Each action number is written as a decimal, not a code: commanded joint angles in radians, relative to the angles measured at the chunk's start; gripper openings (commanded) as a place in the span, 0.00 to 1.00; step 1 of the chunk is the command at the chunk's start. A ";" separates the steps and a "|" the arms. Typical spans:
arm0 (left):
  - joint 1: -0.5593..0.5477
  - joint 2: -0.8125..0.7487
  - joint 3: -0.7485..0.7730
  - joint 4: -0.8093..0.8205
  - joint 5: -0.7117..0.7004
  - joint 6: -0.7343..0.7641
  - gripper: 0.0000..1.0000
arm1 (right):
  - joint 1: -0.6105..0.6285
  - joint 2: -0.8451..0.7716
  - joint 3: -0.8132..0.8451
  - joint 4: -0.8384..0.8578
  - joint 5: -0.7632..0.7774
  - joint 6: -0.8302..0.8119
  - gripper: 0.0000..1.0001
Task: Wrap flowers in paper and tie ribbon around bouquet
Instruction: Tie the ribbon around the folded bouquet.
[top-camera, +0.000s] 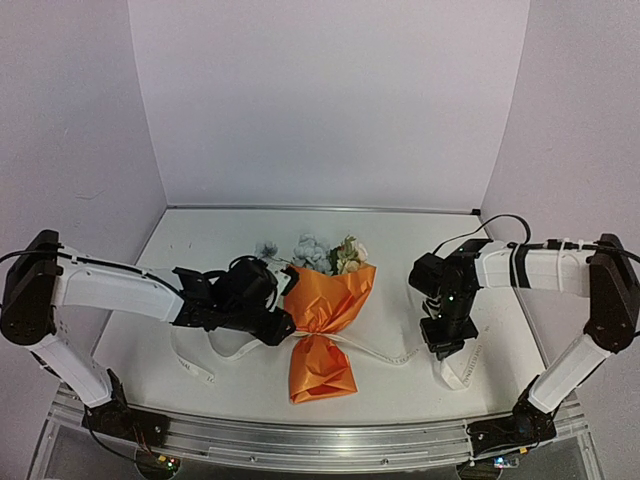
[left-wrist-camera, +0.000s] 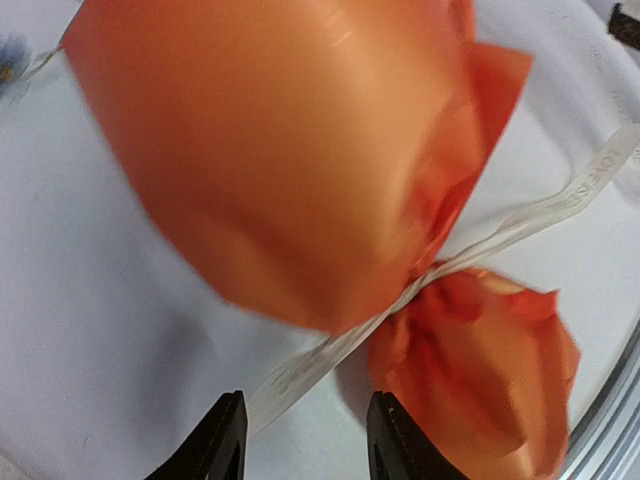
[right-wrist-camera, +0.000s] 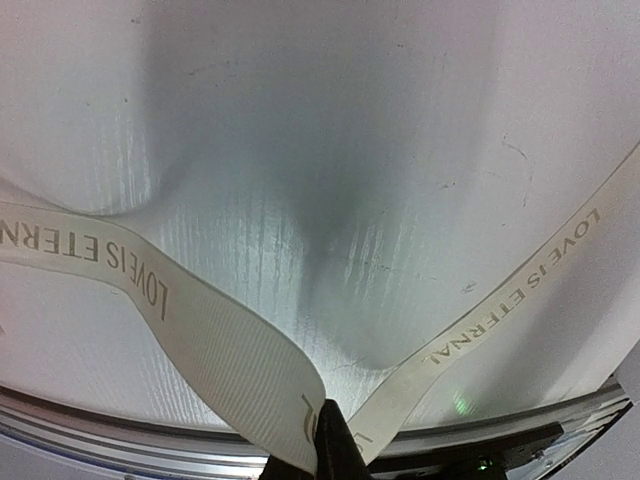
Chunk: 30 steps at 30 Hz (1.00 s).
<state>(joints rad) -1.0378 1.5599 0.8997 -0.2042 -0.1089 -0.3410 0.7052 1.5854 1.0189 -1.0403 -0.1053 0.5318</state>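
The bouquet (top-camera: 325, 335) lies mid-table, an orange paper (left-wrist-camera: 280, 150) bundle pinched at its waist. The flowers (top-camera: 318, 252), pale blue and cream, stick out of its far end. The cream ribbon (top-camera: 385, 352) crosses the waist and trails to both sides. My left gripper (top-camera: 287, 325) is at the bouquet's left side, near the waist. In the left wrist view the left gripper (left-wrist-camera: 305, 440) stands open, and the ribbon (left-wrist-camera: 520, 225) runs down loosely between its fingers. My right gripper (right-wrist-camera: 335, 455) is shut on a fold of the lettered ribbon (right-wrist-camera: 230, 350), right of the bouquet.
The white table (top-camera: 200, 240) has lilac walls behind it and on both sides. A metal rail (top-camera: 320, 440) runs along the near edge. A loose ribbon tail (top-camera: 195, 365) lies on the table under the left arm.
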 joint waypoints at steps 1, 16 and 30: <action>0.003 -0.121 -0.101 -0.126 -0.176 -0.233 0.44 | -0.004 0.014 0.030 -0.005 -0.006 0.010 0.00; 0.002 -0.118 -0.200 -0.305 -0.158 -0.452 0.56 | -0.003 0.013 0.017 0.007 -0.020 -0.004 0.00; 0.002 -0.026 -0.194 -0.256 -0.138 -0.385 0.25 | -0.004 0.005 0.009 0.007 -0.020 -0.009 0.00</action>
<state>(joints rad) -1.0370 1.5254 0.7044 -0.4723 -0.2548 -0.7407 0.7052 1.5951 1.0206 -1.0321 -0.1291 0.5278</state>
